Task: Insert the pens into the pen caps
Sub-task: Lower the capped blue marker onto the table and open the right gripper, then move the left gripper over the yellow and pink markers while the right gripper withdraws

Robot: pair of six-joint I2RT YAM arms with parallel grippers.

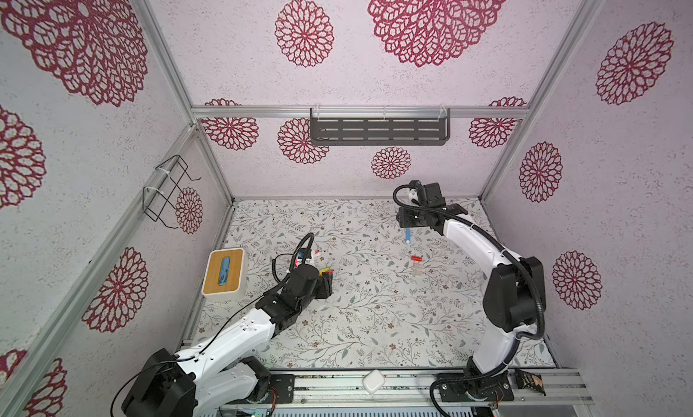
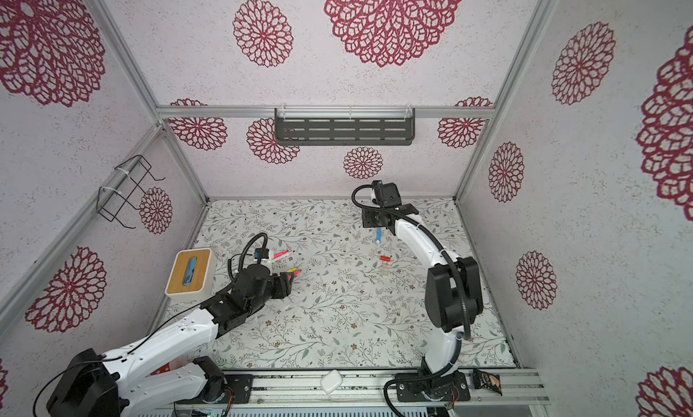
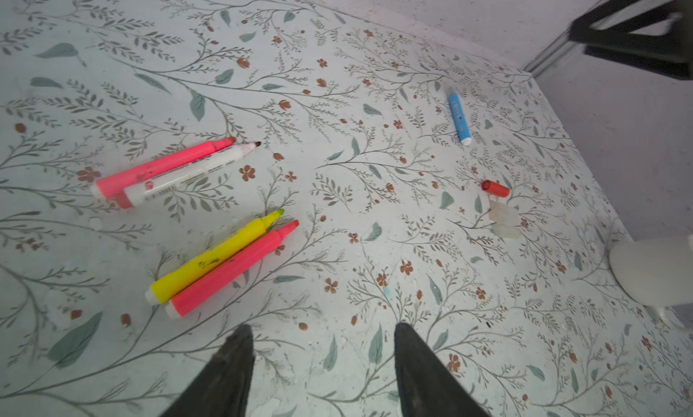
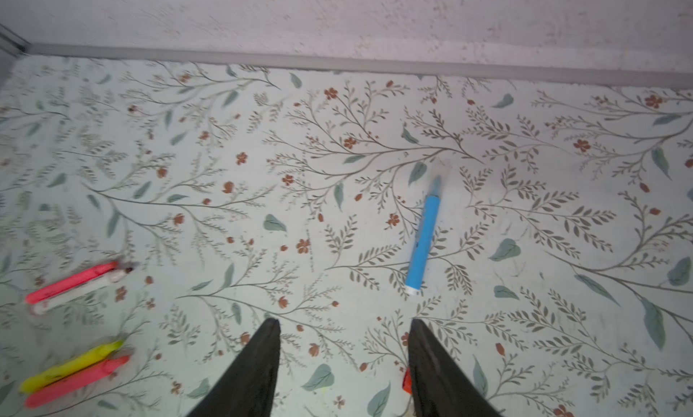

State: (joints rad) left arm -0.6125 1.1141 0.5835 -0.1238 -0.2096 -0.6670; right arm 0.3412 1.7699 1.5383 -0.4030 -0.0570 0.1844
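The left gripper [image 3: 322,344] and right gripper [image 4: 343,332] hang over the floral worktop [image 1: 375,321], each with jaws parted and nothing between them. A blue pen [image 4: 423,242] lies near the far edge. A pink pen [image 3: 165,167] beside a white pen [image 3: 187,179], and a yellow pen [image 3: 213,259] beside a second pink pen [image 3: 228,271], lie toward the left edge. A red cap [image 3: 495,188] and pale caps [image 3: 504,218] rest right of centre.

Pale textured walls [image 1: 232,40] printed with crimson flower medallions enclose a counter [image 1: 375,321] covered in leafy floral paper. A dark slotted shelf [image 1: 378,131] hangs at twelve o'clock, a wire rack [image 1: 165,190] at ten, a wood-topped white box [image 1: 234,280] at nine.
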